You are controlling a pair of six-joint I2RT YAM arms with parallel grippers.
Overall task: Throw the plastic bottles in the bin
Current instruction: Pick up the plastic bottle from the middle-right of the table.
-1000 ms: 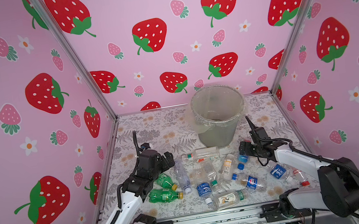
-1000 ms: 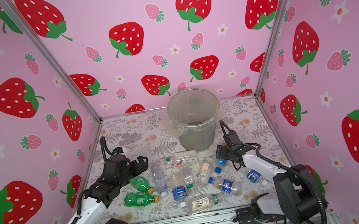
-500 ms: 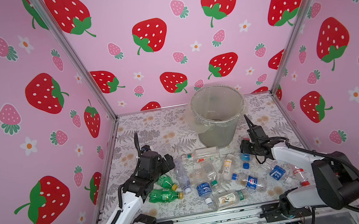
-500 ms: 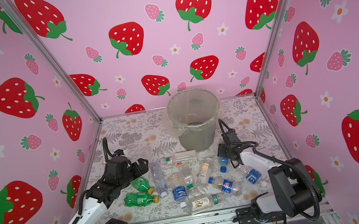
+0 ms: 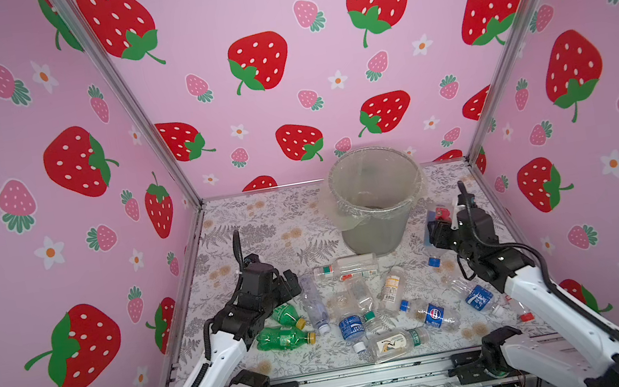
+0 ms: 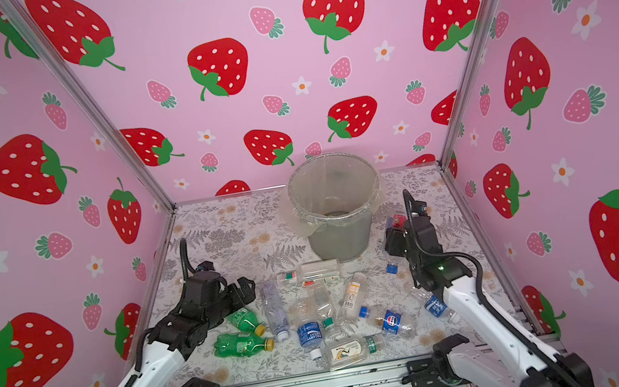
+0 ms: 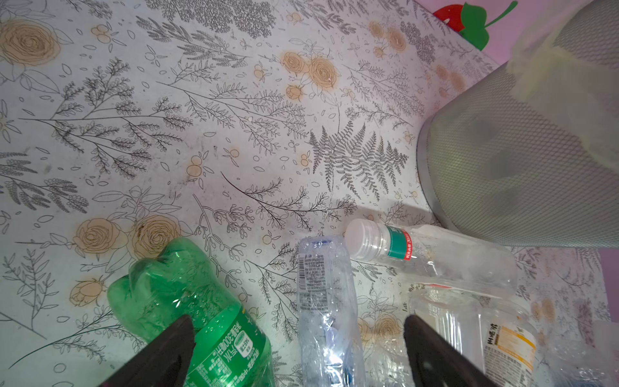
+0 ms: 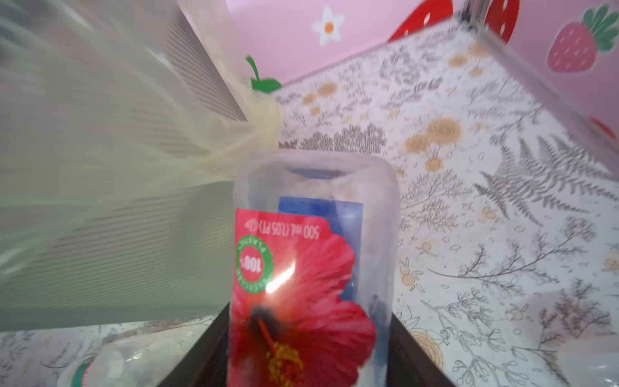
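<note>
The bin [image 5: 372,231] [image 6: 338,238], grey mesh with a clear liner, stands at the back middle of the table. My right gripper [image 5: 435,225] [image 8: 310,335] is shut on a clear bottle with a red flower label [image 5: 440,212] [image 8: 294,268], held off the table just right of the bin [image 8: 117,241]. My left gripper [image 5: 292,283] [image 7: 298,330] hangs open over a green bottle [image 7: 187,301] and a crumpled clear bottle [image 7: 321,301], touching neither. Several more plastic bottles [image 5: 396,342] lie loose across the front middle.
A second green bottle [image 5: 284,338] lies near the left arm. The held bottle's blue cap [image 5: 432,262] sits below the right gripper. A white-capped bottle [image 7: 418,248] lies against the bin's foot [image 7: 435,207]. Pink walls close in the left, back and right sides.
My right gripper has closed on the flower-label bottle and lifted it up and back, beside the bin. The left arm has hardly moved.
</note>
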